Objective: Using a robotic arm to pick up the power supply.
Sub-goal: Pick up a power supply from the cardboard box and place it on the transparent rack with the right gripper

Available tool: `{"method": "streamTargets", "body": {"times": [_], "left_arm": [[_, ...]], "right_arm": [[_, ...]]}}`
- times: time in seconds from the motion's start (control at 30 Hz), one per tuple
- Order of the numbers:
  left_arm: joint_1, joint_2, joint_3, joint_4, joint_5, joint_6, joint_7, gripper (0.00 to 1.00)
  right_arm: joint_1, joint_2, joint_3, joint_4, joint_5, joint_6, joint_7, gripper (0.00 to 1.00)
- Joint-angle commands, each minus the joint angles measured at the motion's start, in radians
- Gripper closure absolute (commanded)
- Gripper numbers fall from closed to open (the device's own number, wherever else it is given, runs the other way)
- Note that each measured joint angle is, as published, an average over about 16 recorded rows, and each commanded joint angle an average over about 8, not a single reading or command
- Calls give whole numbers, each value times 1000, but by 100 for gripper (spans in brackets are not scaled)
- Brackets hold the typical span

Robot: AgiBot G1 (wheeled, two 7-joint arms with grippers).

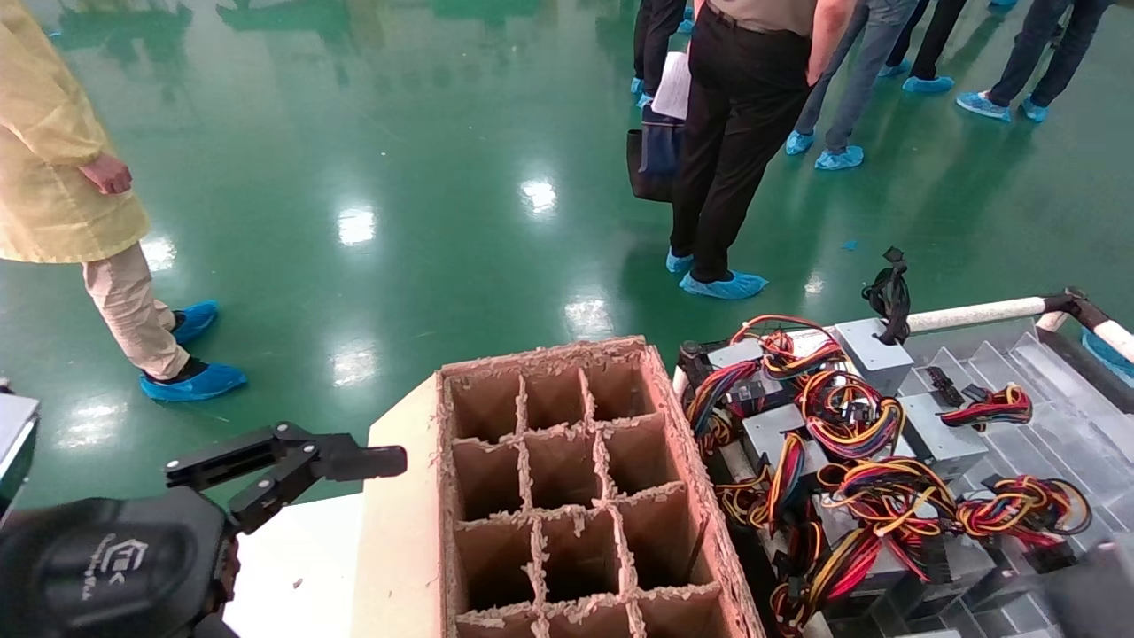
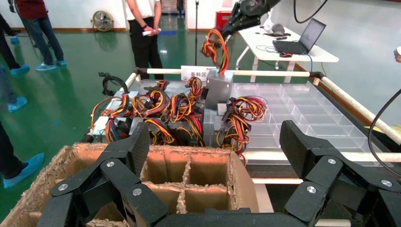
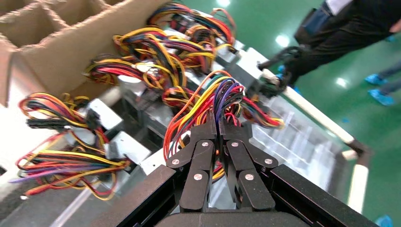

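Power supply (image 2: pixel 218 87): grey metal box, rigid and probably heavy, hanging by its springy wire bundle (image 3: pixel 215 101) above the clear tray (image 2: pixel 302 118), on which the right pincer (image 3: pixel 218 124) is clenched; firmer hold likely on the casing; left pincer (image 2: pixel 215 156) released beside the cardboard box (image 1: pixel 567 496).

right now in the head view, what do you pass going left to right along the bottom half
left gripper → divided cardboard box → pile of power supplies with coloured cables → clear plastic tray

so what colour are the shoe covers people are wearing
Blue shoe covers, clearest in the head view.
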Motion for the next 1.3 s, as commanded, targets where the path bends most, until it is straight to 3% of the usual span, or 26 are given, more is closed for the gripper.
{"method": "streamTargets", "body": {"times": [0.03, 0.37, 0.9, 1.3], "left_arm": [[0, 0, 0, 0, 0, 0, 0, 0], [0, 0, 0, 0, 0, 0, 0, 0], [0, 0, 0, 0, 0, 0, 0, 0], [0, 0, 0, 0, 0, 0, 0, 0]], "right_arm": [[-16, -6, -16, 8, 20, 1, -5, 100], [-68, -33, -75, 13, 80, 1, -4, 100], [-187, 2, -192, -99, 242, -1, -66, 100], [-268, -14, -268, -193, 474, -3, -64, 100]]}}
